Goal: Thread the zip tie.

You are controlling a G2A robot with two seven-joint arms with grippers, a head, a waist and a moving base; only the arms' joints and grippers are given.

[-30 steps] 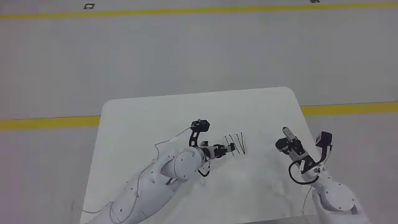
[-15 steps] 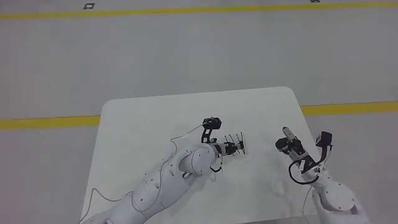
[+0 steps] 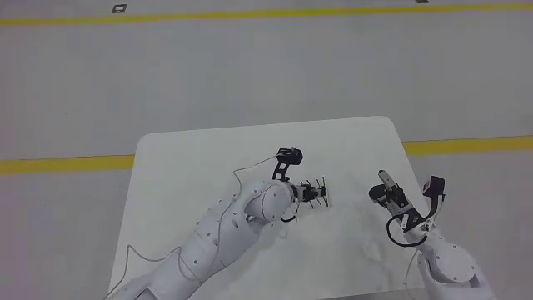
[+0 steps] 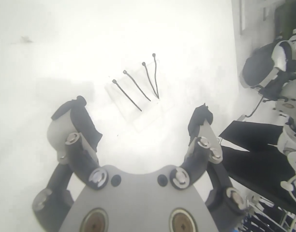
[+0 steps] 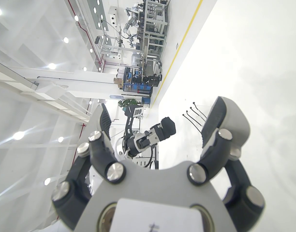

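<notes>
The left arm's fingers [image 4: 84, 121] stood spread wide and empty, low over the white tabletop [image 3: 191, 175] and aimed straight at the zip ties [image 4: 138, 85], which lay just ahead of the fingertips. That pose read as the approach for a pick: the gap was broad enough to straddle one thin strap, and no tie was touched yet. The right arm's fingers [image 5: 212, 119] were likewise parted wide and held nothing. They were raised off the tabletop near its right side, well apart from the ties but turned toward them, probably waiting to take the free end once a tie was lifted, since threading needs head and tail held separately. The ties lay toward the middle of the tabletop, between the two arms. There were four of them, thin black straps lying side by side, each with a small square head at the end away from the left arm and a tapering tail pointing back toward it. Two lay nearly parallel, while the other two converged until their tails met or nearly met. All were straight and unlooped, so none was threaded. They seemed to rest on a faint clear sheet [image 4: 148, 119], though that was hard to make out. Lying so flat and slim, they would likely be awkward to pinch cleanly.
</notes>
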